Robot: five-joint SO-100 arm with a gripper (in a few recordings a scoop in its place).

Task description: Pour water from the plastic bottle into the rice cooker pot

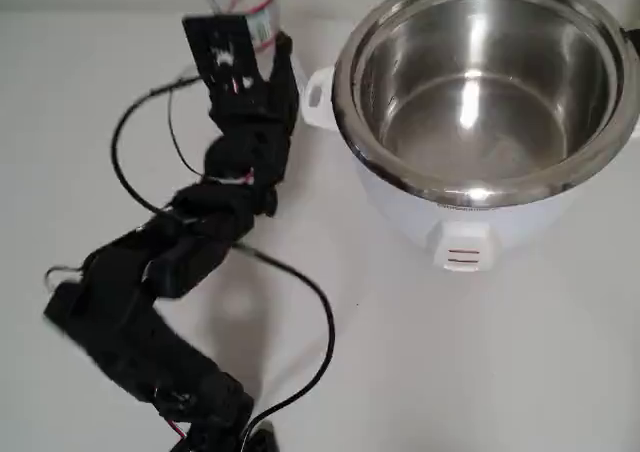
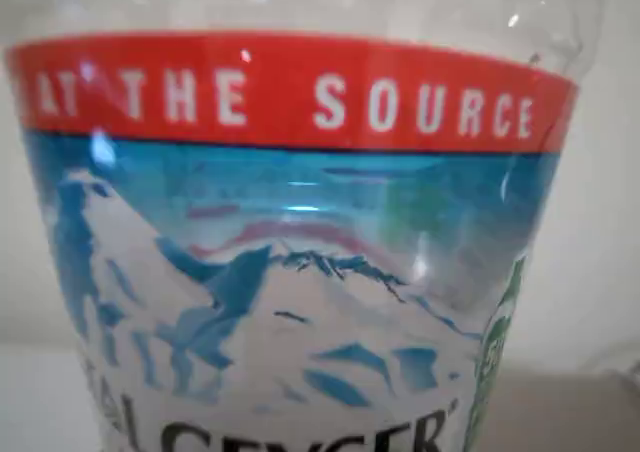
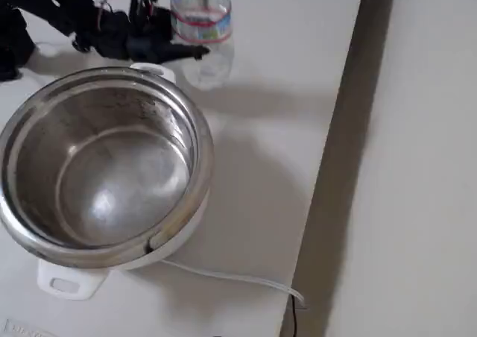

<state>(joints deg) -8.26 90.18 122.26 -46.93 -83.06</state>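
Label on plastic bottle [image 2: 300, 242] reads "AT THE SOURCE"; gripper [image 3: 195, 52] state unclear.

Plastic bottle [image 1: 247, 2]: small, clear, upright at the gripper, at the top edge of the overhead view, left of the cooker and apart from it. Label has red bands top and bottom; the wrist view shows it close up [image 2: 290, 242], a red band with white lettering "AT THE SOURCE" over a blue-and-white mountain picture. In the fixed view it is just beyond the cooker's handle [image 3: 202, 24].

Rice cooker pot [image 1: 440, 187]: large, round, shiny stainless steel with a wide rim, sitting in a white cooker body with side handles and a red-marked front switch. Lid off, interior reflective; water inside can't be told [image 3: 195, 173].
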